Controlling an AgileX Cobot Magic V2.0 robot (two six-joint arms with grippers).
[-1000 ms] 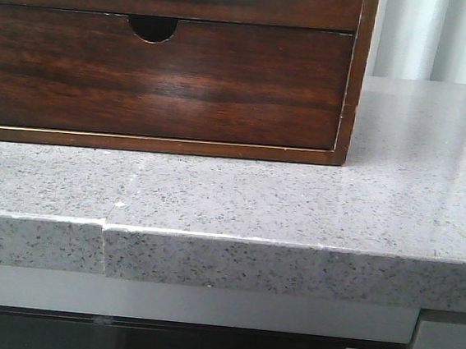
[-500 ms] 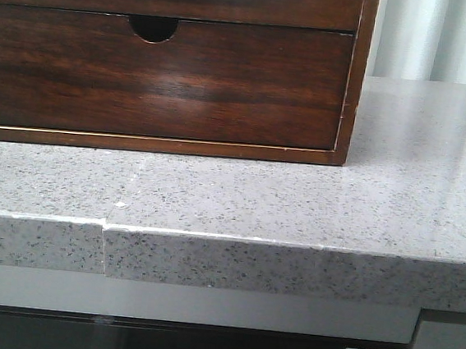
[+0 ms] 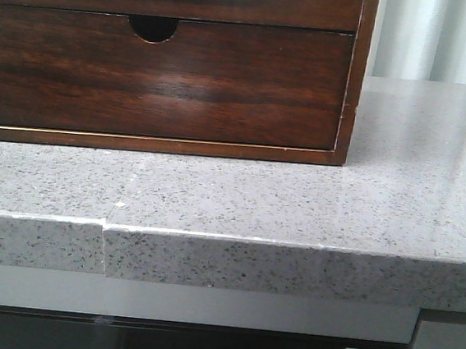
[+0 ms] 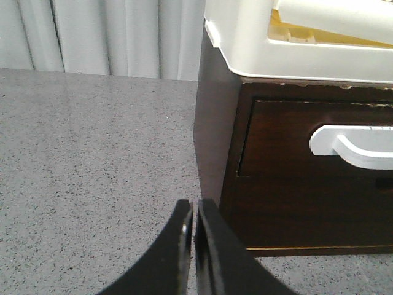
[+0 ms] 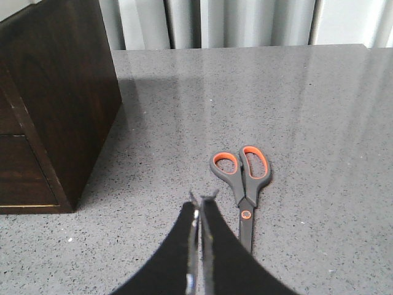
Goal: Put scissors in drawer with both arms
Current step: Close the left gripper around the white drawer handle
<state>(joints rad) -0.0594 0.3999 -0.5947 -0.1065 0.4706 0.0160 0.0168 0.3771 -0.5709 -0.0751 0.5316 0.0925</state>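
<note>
The left gripper (image 4: 194, 227), fingers pressed together, has the dark cabinet (image 4: 215, 141) close beside its tips; open grey countertop (image 4: 92, 172) lies on its other side. The right gripper (image 5: 199, 209), also closed, has the scissors (image 5: 242, 178) just beside its tips, bare countertop ahead, and the cabinet's side well apart

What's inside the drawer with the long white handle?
You can't see inside: the drawer is shut, showing only its dark front and its white handle. The scissors lie outside on the counter, closed, beside the cabinet.
</note>
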